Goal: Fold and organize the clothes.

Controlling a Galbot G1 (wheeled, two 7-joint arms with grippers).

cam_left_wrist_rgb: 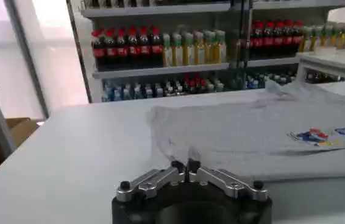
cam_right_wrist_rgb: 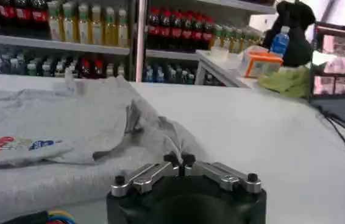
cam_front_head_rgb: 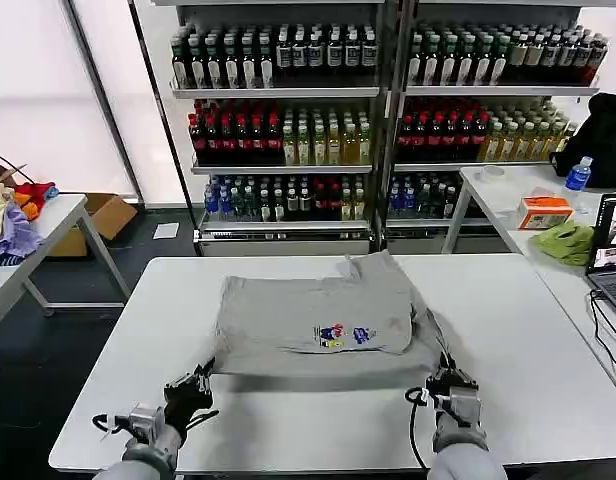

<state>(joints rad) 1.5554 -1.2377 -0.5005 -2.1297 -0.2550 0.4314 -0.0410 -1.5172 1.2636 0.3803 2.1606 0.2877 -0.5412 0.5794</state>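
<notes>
Black grippers; silver fingers (cam_left_wrist_rgb: pixel 154 181); grey forearms

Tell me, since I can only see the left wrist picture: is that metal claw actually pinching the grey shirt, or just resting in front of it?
Observer: Pinching, it seems. In the head view the left gripper is at the shirt, at its near left corner, shut on the edge.
Operator: Is there a second claw?
Observer: Yes. The right gripper is shut on the near right corner, where a sleeve lies bunched.
Operator: What is further right?
Observer: A side table with a lime-green cloth and an orange box on it.
</notes>
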